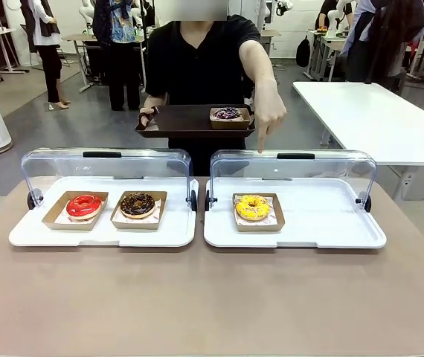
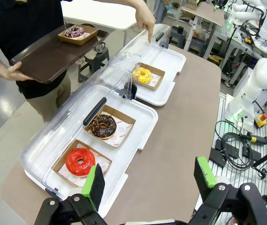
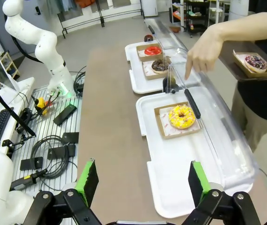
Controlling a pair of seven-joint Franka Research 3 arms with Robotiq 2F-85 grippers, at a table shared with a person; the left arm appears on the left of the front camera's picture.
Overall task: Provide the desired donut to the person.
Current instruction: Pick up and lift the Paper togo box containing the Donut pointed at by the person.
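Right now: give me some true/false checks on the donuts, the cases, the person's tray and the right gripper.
1. The person's pointing hand aims down at the case holding the yellow donut. True.
2. The red donut and the chocolate donut sit side by side in one case. True.
3. The brown tray carries nothing. False: a purple-iced donut sits on it in a paper tray.
4. The right gripper is shut on the yellow donut. False: its jaws are open and it holds nothing.
5. Both clear lids are closed. False: both stand raised.
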